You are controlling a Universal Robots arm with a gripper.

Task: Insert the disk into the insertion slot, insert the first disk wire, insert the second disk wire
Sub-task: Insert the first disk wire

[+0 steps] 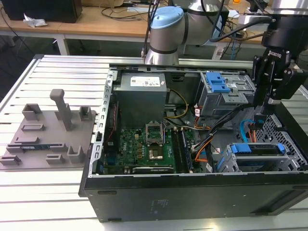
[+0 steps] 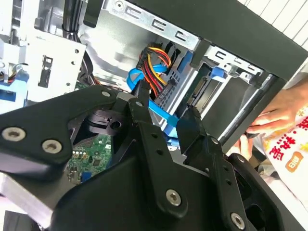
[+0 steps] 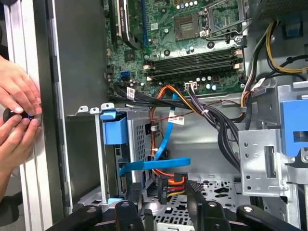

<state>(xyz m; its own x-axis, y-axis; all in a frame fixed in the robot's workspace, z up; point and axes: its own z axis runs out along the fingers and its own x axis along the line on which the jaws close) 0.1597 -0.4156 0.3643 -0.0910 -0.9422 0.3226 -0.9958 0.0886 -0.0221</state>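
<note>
One disk (image 1: 257,148) sits in the insertion slot (image 1: 230,164), at 4 o'clock from the motherboard (image 1: 144,144) in the exterior view. We see the gripper (image 1: 267,107) at 12 o'clock from the slot, fingers (image 3: 192,195) parted, gripping nothing. In the first wrist view, a blue flat cable (image 3: 154,164) and coloured wires (image 3: 168,183) lie just ahead of them.

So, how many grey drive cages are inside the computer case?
2: the blue-latched taller cage and, nearer the camera, the low insertion slot, both at the exterior view's right. Others may be hidden.
</note>
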